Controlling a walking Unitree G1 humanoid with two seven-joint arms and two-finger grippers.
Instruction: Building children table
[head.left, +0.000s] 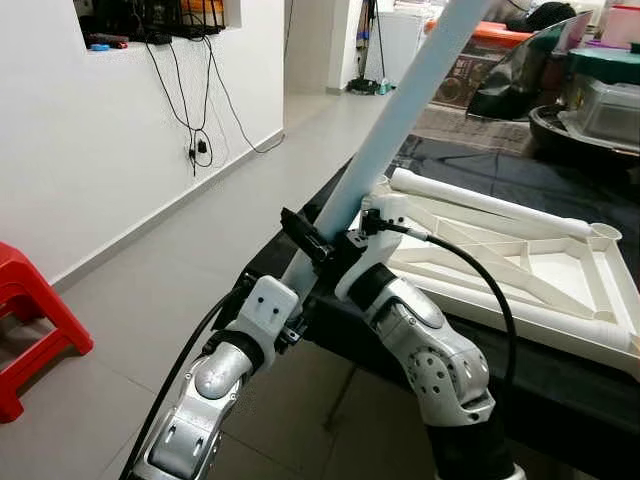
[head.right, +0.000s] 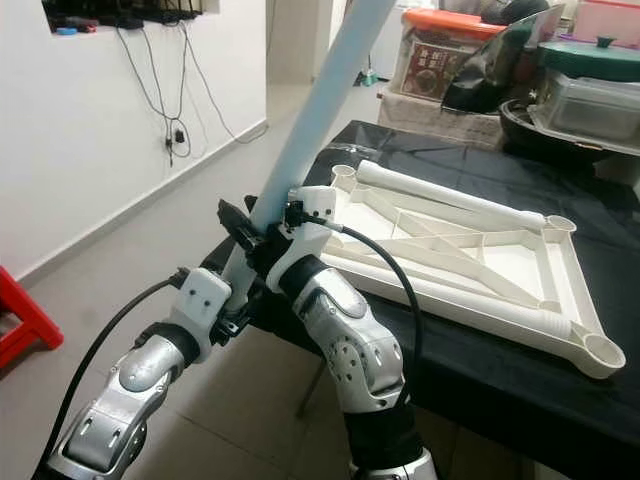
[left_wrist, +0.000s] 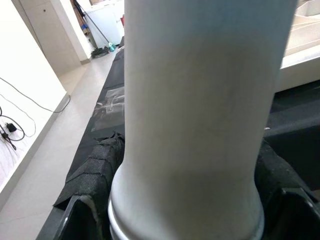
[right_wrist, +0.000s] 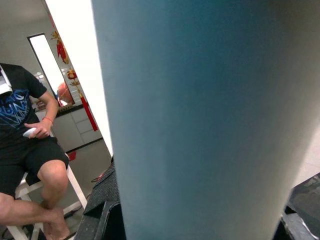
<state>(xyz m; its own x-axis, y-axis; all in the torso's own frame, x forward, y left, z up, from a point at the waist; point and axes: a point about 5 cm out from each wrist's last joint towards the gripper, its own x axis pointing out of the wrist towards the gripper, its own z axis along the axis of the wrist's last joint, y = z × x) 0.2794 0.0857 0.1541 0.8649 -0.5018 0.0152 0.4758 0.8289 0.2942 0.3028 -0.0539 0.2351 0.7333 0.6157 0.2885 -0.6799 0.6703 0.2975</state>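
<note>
Gripping the pale blue table leg (head.left: 400, 120) slanted beside the upturned white tabletop frame (head.right: 470, 255), left pincer (head.left: 300, 235) and right pincer (head.left: 352, 240) apparently must next seat its lower end into a corner socket (head.right: 343, 175).

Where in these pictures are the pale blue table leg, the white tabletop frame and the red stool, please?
pale blue table leg (head.left: 400, 110), left eye view, middle of its tilted shaft.
white tabletop frame (head.right: 470, 205), right eye view, its far side rail.
red stool (head.left: 25, 290), left eye view, its seat.
</note>
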